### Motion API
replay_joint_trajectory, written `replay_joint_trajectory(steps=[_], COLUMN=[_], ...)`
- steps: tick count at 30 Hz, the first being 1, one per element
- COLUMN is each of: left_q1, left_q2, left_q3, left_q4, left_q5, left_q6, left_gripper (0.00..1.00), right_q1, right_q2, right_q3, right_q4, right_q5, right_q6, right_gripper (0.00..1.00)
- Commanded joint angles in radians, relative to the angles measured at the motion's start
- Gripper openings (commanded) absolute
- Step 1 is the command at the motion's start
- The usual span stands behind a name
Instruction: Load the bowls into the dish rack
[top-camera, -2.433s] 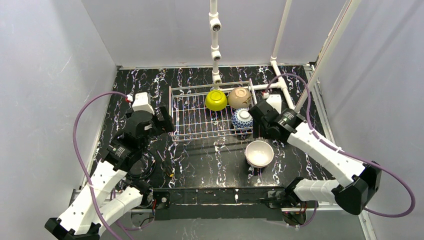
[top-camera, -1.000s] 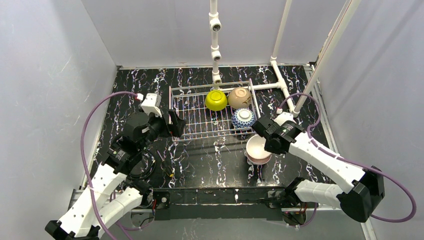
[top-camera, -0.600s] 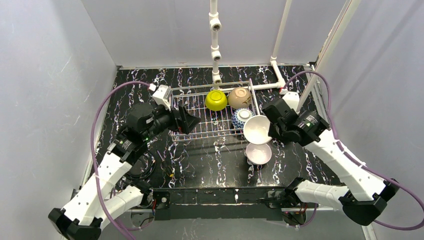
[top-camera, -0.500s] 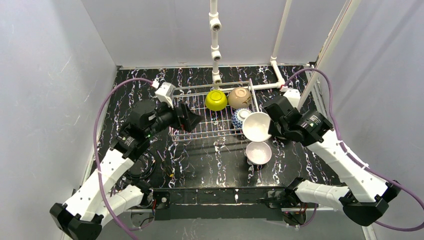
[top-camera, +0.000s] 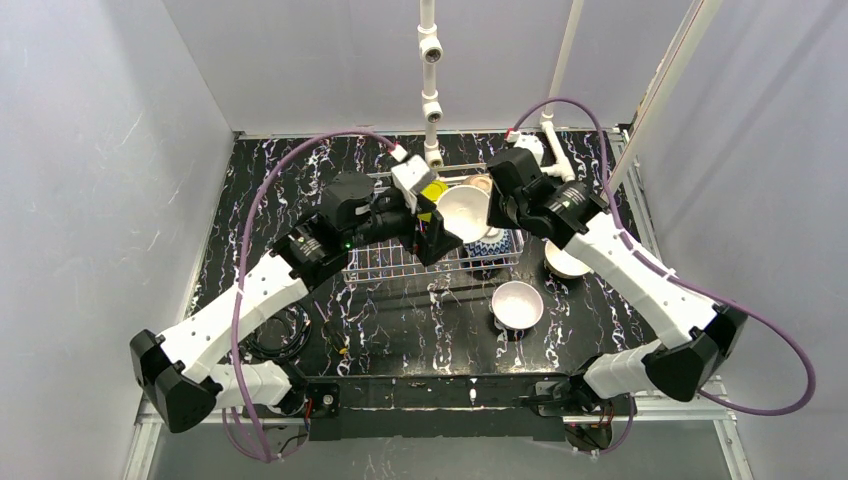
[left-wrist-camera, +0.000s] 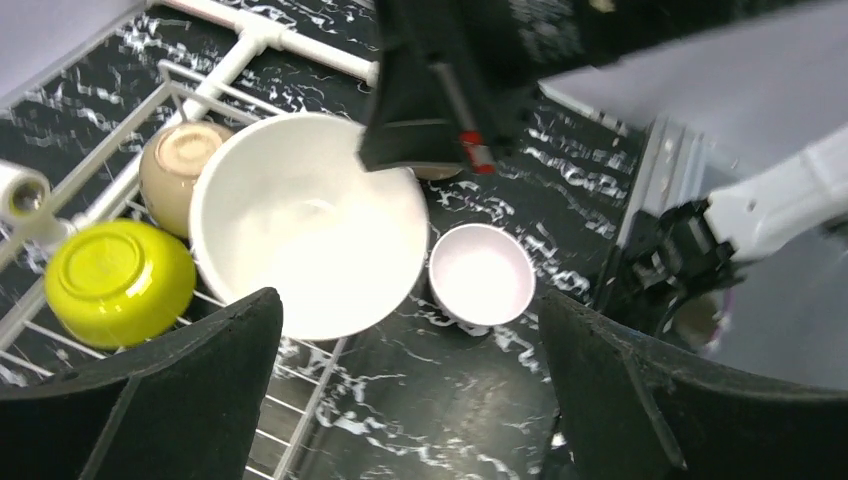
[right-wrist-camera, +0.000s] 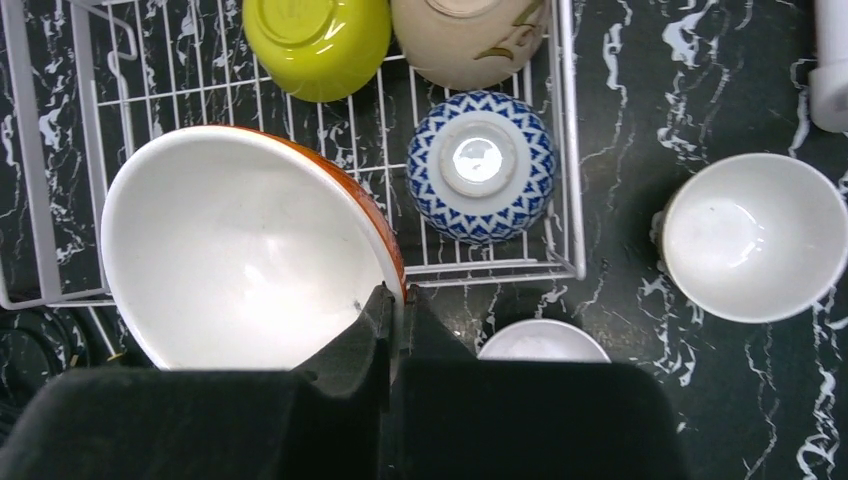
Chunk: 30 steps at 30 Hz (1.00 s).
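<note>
Bowls half loaded: the yellow-green bowl (right-wrist-camera: 315, 35), the tan bowl (right-wrist-camera: 468, 35) and the blue-and-white bowl (right-wrist-camera: 480, 165) sit upside down at the right end of the dish rack (right-wrist-camera: 571, 150). The right gripper (right-wrist-camera: 397, 295), pinched tight on the rim, holds the orange bowl (right-wrist-camera: 240, 250) tilted above the rack's bare wires. The left gripper (left-wrist-camera: 410, 330) gapes wide just beside it, gripping nothing. On the table (top-camera: 280, 180) wait a white bowl (right-wrist-camera: 752, 235) right of the rack and a second pale bowl (top-camera: 517, 305) in front of it. By this showing, three are in, one in hand, two to go.
</note>
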Motion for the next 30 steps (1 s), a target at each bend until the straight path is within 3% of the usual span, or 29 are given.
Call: replay_joint_trajectory(steps=[1, 6, 10, 17, 21, 27, 30], left_q1=[-0.033, -0.057, -0.06, -0.08, -0.082, -0.085, -0.085], left_q2=[0.01, -0.013, 0.041, 0.116, 0.181, 0.187, 0.208], left_q3=[-0.014, -0.138, -0.119, -0.129, -0.076, -0.102, -0.081], left_q4=[0.021, 0.109, 0.031, 0.088, 0.004, 0.029, -0.013], left_q5=[0.063, 0.067, 0.021, -0.104, -0.074, -0.058, -0.045], left_q6=[0.31, 0.594, 0.737, 0.965, 1.012, 0.996, 0.998], left_gripper=[0.97, 0.92, 0.83, 0.67, 0.52, 0.34, 0.12], right_q1=[-0.041, -0.065, -0.071, -0.071, -0.071, -0.071, -0.071], right_q2=[0.026, 0.05, 0.056, 0.056, 0.069, 0.085, 0.089], right_q3=[0.081, 0.078, 0.076, 0.057, 0.053, 0.055, 0.049], right_q4=[0.12, 0.155, 0.168, 0.174, 0.173, 0.156, 0.167], right_q5=[-0.122, -0.213, -0.251, -0.248, -0.253, -0.202, -0.2], right_q6=[-0.025, -0.021, -0.017, -0.03, -0.031, -0.031, -0.032], right_gripper=[0.01, 0.01, 0.01, 0.01, 0.01, 0.01, 0.01])
